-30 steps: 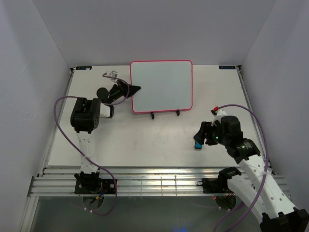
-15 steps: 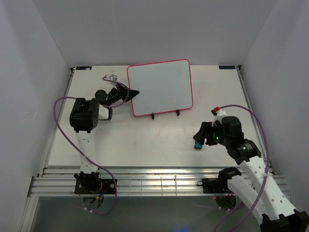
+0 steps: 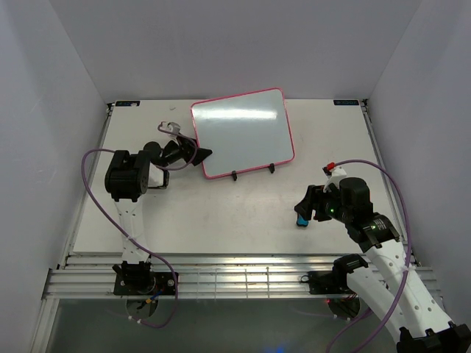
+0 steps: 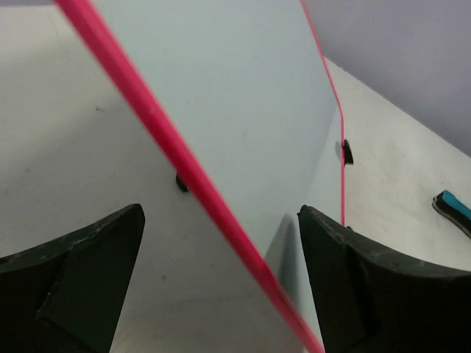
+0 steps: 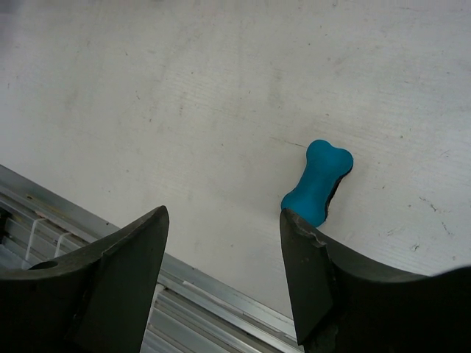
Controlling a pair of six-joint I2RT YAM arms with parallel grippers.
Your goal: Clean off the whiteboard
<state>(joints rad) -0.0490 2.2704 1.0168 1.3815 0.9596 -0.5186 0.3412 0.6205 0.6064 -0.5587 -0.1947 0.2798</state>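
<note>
The whiteboard (image 3: pixel 241 132) has a pink frame and a blank white face. It stands skewed on its black wire stand (image 3: pixel 234 176) at the back middle of the table. My left gripper (image 3: pixel 200 154) is open at its lower left edge. In the left wrist view the pink edge of the whiteboard (image 4: pixel 243 110) runs between my left gripper's (image 4: pixel 221 213) wide-apart fingers, and I cannot tell whether either finger touches it. My right gripper (image 3: pixel 302 209) hangs open low over the table at the right. The blue bone-shaped eraser (image 5: pixel 318 184) lies on the table just past the right fingertip of my right gripper (image 5: pixel 223 213).
Aluminium rails (image 3: pixel 243 279) run along the near table edge, close behind the right gripper, and show as rails (image 5: pixel 88 220) in the right wrist view. Grey walls close in the left, right and back. The eraser (image 4: pixel 452 209) also shows far right in the left wrist view.
My left gripper has opened from shut on the whiteboard's left edge. The board has swung counter-clockwise, its left side nearer me. The right arm has barely moved.
</note>
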